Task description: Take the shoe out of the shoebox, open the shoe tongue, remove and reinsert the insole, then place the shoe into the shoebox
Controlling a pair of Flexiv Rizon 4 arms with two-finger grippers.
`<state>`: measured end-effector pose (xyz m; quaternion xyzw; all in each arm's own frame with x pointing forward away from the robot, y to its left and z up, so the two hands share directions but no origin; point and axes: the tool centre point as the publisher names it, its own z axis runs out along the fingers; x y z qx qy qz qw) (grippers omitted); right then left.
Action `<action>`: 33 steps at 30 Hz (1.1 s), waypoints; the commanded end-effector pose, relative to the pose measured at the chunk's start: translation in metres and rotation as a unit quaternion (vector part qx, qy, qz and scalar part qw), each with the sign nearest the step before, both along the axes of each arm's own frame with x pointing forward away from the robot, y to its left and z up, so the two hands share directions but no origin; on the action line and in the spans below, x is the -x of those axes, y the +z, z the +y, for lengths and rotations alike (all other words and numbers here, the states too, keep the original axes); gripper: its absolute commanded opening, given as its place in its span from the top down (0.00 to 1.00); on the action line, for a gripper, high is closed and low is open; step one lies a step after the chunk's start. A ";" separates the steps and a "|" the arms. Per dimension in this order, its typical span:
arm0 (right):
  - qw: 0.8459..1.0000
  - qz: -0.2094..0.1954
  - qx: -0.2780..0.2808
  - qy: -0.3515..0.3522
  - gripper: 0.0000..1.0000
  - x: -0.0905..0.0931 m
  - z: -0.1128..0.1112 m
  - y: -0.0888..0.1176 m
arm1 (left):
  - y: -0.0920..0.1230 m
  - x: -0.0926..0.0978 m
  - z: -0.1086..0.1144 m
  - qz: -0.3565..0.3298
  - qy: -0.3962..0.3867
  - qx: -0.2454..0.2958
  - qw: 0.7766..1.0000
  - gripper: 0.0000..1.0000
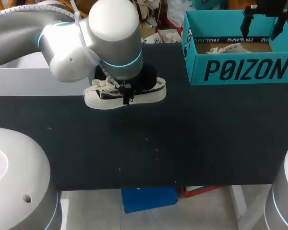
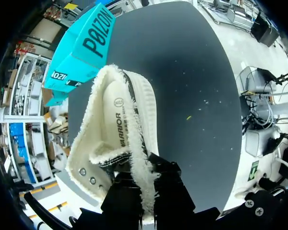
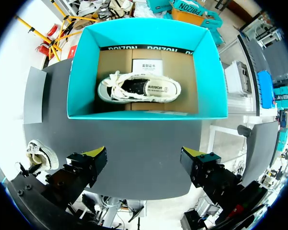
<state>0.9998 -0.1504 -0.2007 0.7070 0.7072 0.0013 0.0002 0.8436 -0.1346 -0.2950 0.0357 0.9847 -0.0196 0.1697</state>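
Left wrist view shows the shoe [image 2: 145,108] held up above the table [image 2: 206,96], out of the shoebox [image 2: 84,48] and well apart from it. Its long axis runs straight ahead from the left gripper [image 2: 144,199], with the eyelet end nearest the fingers and the heel end pointing toward the shoebox. The frayed side wall of the collar passes down between the two dark fingers, one inside the shoe's mouth and one outside, set narrow. The yellow tips are hidden behind the fringe, so the pinch looks made rather than being plainly seen. The insole [image 2: 114,115] lies flat inside, open to view from the heel up to where the tongue folds over it.

The coming move turns on that layout, I judge. With the left arm holding one wall, the mouth is free on the side facing the shoebox. A second gripper would best come in from the shoebox end, along the shoe's length, to reach the tongue or insole.

The right gripper [image 3: 145,160] hangs above the shoebox, fingers wide with nothing between them, well apart from the shoe. A second shoe [image 3: 139,88] lies inside the shoebox, its length across the box.
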 end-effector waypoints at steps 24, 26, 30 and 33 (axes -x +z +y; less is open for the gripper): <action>1.000 0.000 0.000 0.000 0.00 0.000 0.000 0.000 | -0.113 0.042 -0.026 0.012 -0.035 -0.029 0.999 0.82; 1.000 0.000 0.000 0.000 0.00 0.000 0.000 0.000 | -0.105 0.041 -0.027 0.023 -0.029 -0.020 0.999 0.00; 1.000 0.000 0.000 0.000 0.00 0.000 0.000 0.000 | -0.076 0.038 -0.022 0.051 -0.006 0.005 0.999 0.00; 1.000 0.000 0.000 0.000 0.00 0.000 0.000 0.000 | -0.049 0.035 -0.015 0.070 0.008 0.026 0.997 0.00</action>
